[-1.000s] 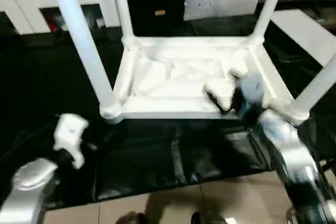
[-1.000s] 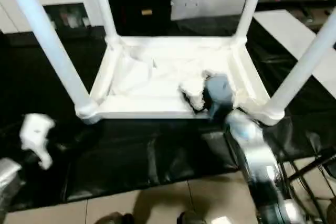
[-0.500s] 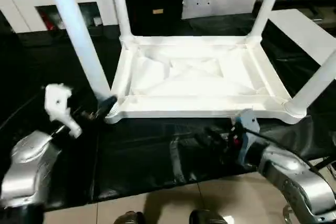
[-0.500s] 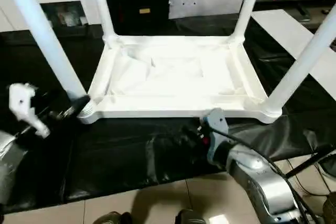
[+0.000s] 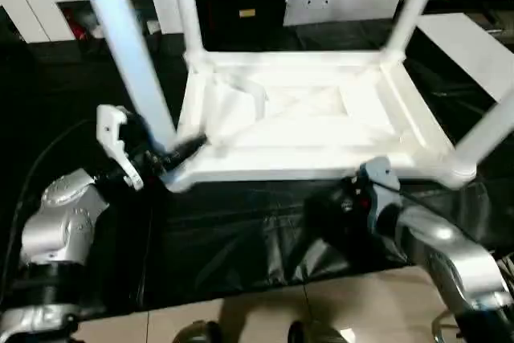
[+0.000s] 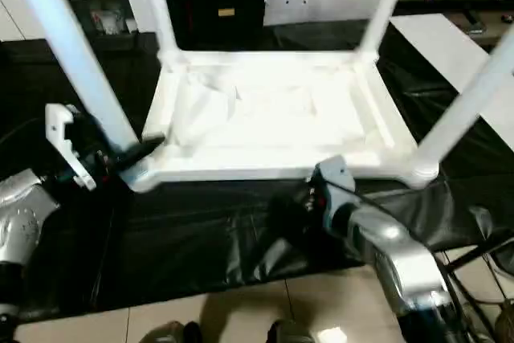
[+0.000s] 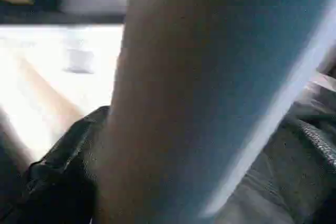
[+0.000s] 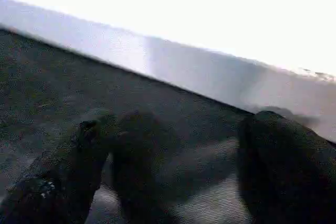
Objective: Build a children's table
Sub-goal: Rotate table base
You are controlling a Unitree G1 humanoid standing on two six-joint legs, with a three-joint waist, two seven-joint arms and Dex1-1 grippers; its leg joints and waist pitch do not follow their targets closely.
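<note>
No writing reads. One upturned children's table (image 5: 297, 118), four legs up; left tool (image 5: 173, 154) gapes around the lower-left leg (image 5: 132, 70), right tool (image 8: 173, 166) wide, empty.

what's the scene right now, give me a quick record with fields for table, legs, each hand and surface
table: white children's table, upside down, ribbed underside up
legs: four white legs standing up from the corner sockets
left hand: left hand at the near left corner, fingers open on either side of that leg's base
right hand: right hand low over the sheet before the near edge, fingers open, holding nothing
surface: black sheet over a work table
</note>
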